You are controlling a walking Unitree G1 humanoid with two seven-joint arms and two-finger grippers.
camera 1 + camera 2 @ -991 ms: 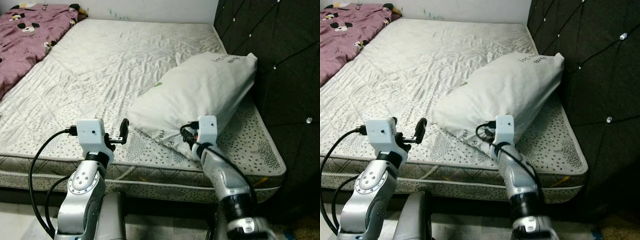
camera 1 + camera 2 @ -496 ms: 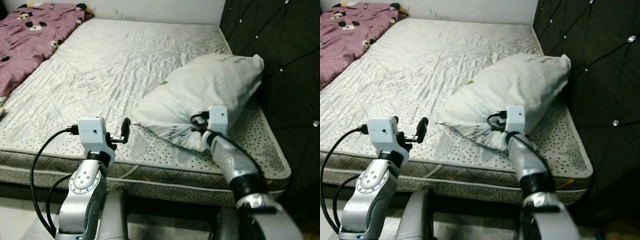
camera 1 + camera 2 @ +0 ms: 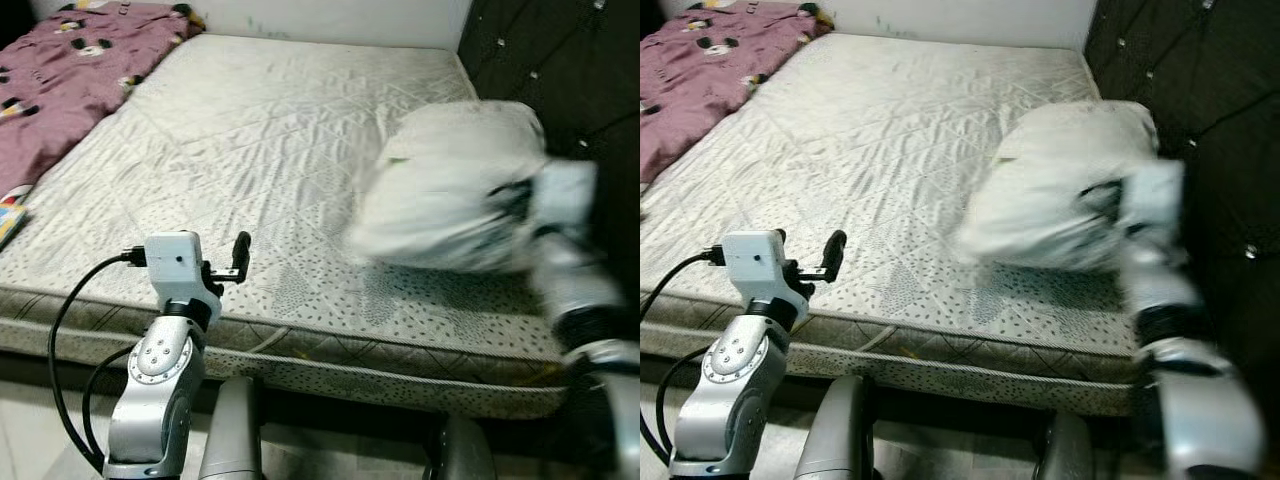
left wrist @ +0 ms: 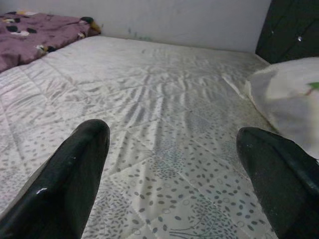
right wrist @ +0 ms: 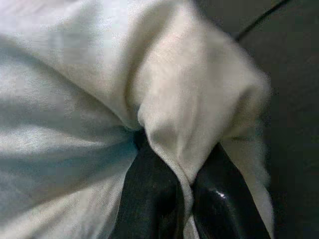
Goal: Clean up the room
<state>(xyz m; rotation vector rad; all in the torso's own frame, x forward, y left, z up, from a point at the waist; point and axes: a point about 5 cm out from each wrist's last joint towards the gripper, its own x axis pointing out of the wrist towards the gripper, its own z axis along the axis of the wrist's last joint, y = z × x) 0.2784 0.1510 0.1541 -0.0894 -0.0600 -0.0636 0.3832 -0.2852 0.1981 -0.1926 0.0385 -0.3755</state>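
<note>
A white pillow [image 3: 450,190] lies at the right side of the mattress [image 3: 260,130], blurred by motion. My right gripper [image 5: 182,191] is shut on a fold of the pillow's cover, its black fingers [image 5: 149,194] pinching the cloth; its arm [image 3: 575,270] shows at the pillow's right end beside the dark headboard [image 3: 570,70]. My left gripper [image 4: 172,149] is open and holds nothing, hovering over the mattress's near edge, left of the pillow [image 4: 291,97].
A purple patterned blanket [image 3: 60,65] lies at the mattress's far left. The padded headboard runs along the right. A white wall [image 4: 174,20] backs the bed. The middle of the mattress is bare quilted fabric.
My right arm has swung rightward towards the headboard, dragging the pillow with it. The camera view has shifted. My left gripper stays open in about the same place.
</note>
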